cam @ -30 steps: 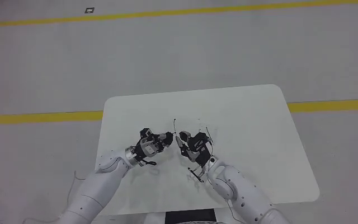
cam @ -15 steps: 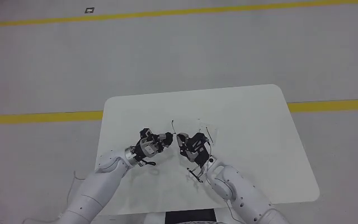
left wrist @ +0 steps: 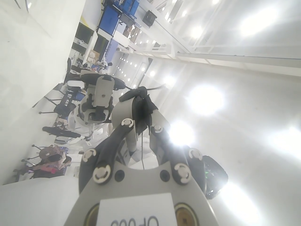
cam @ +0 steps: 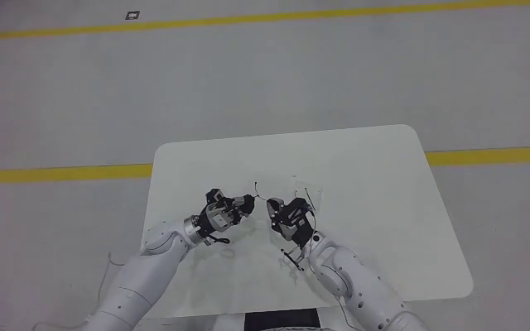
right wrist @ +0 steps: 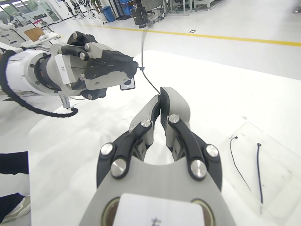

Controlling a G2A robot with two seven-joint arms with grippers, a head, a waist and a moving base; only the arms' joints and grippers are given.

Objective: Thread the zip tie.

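Note:
A thin black zip tie [right wrist: 148,79] hangs above the white table [cam: 373,174], held between both grippers. My left gripper [right wrist: 132,68] is shut on the tie at its small head [right wrist: 141,68]. The strap's free end rises past the head [right wrist: 142,45]. My right gripper [right wrist: 160,95] is shut on the strap a short way from the head. In the top view the left gripper [cam: 247,203] and right gripper [cam: 270,206] face each other closely over the table's middle front. In the left wrist view the shut fingertips [left wrist: 138,95] pinch the tie [left wrist: 156,86].
A clear flat tray [right wrist: 277,147] lies on the table beside my right arm, holding two spare black zip ties [right wrist: 239,163] [right wrist: 259,170]. In the top view this tray [cam: 305,189] sits just behind the right gripper. Open table surface spreads to the right and back.
The right gripper has drawn slightly away from the left, and the tie's free end has shifted a little. The left arm has barely moved.

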